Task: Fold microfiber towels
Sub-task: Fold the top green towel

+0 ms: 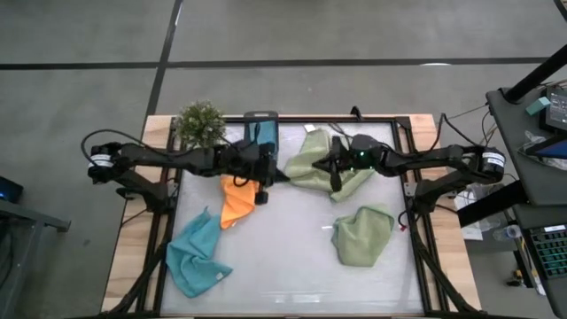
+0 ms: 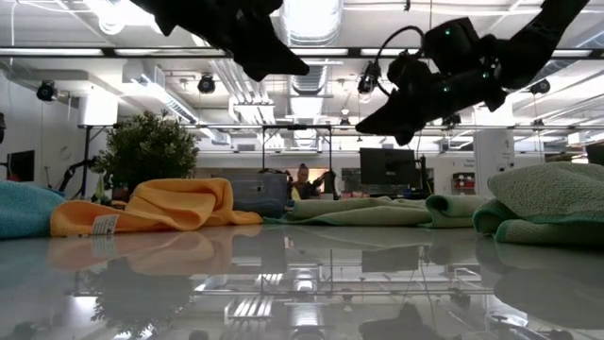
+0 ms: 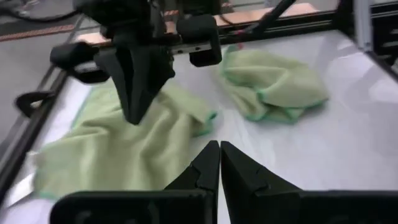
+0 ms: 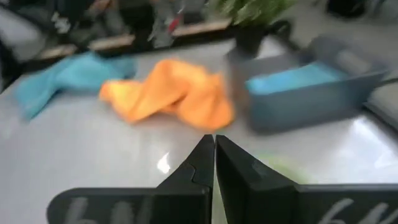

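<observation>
Both of my grippers hang shut and empty above the middle of the table, tips toward each other. My left gripper [image 1: 285, 175] [image 3: 219, 155] [image 2: 294, 66] is beside the orange towel [image 1: 235, 202] [image 4: 168, 93]. My right gripper [image 1: 317, 165] [image 4: 214, 146] [image 3: 137, 102] [image 2: 370, 123] hovers over a spread sage green towel [image 1: 312, 159] [image 3: 124, 149], clear of it. A second sage green towel [image 1: 363, 235] [image 3: 273, 87] lies bunched nearer the front right. A light blue towel [image 1: 197, 252] [image 4: 62, 78] lies crumpled at the front left. All of them rest flat on the table.
A dark grey box [image 1: 261, 133] [image 4: 311, 93] with a light blue cloth inside stands at the far edge, next to a small potted plant [image 1: 199, 124] [image 2: 146, 151]. The white tabletop [image 1: 292, 266] is bare in the near middle. A metal frame [image 1: 412, 190] borders the table.
</observation>
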Available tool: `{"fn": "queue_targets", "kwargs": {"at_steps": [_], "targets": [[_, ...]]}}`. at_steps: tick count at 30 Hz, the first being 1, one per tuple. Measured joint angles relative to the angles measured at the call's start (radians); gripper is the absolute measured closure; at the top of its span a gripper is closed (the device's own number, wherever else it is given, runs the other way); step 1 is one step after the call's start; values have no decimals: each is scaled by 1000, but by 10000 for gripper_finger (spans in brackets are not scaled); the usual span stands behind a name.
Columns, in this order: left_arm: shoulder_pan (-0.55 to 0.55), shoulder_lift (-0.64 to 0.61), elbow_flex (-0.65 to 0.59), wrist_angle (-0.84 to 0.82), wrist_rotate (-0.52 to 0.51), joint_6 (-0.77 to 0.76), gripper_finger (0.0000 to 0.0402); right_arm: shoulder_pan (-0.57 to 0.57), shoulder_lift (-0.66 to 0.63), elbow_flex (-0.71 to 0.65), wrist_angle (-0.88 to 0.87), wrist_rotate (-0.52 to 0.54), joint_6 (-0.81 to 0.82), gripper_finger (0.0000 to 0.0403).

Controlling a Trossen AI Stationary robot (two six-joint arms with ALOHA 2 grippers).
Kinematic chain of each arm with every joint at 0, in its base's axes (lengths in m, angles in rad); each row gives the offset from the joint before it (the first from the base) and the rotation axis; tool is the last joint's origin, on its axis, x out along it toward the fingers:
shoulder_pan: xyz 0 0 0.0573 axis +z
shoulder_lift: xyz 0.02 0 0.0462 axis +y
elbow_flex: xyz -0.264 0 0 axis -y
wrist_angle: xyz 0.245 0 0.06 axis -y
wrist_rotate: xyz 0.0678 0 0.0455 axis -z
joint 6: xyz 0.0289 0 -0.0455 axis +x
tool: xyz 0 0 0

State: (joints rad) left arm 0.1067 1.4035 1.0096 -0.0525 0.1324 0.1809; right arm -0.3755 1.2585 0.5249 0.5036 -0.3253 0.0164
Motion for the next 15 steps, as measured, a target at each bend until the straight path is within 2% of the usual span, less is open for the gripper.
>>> {"fn": "queue_targets", "kwargs": {"at_steps": [5,9,11,15], "targets": [[-50,2,-4,-51,0,-19,401,122,-13,95,-351,26,15,394],[-73,2,-4,-111,-2,-50,402,208,-13,172,-572,195,73,394],[-80,2,-5,-146,-2,-71,401,232,-13,202,-637,269,98,394],[-97,3,-24,-175,-2,-73,401,241,-13,227,-675,281,95,392]]}}
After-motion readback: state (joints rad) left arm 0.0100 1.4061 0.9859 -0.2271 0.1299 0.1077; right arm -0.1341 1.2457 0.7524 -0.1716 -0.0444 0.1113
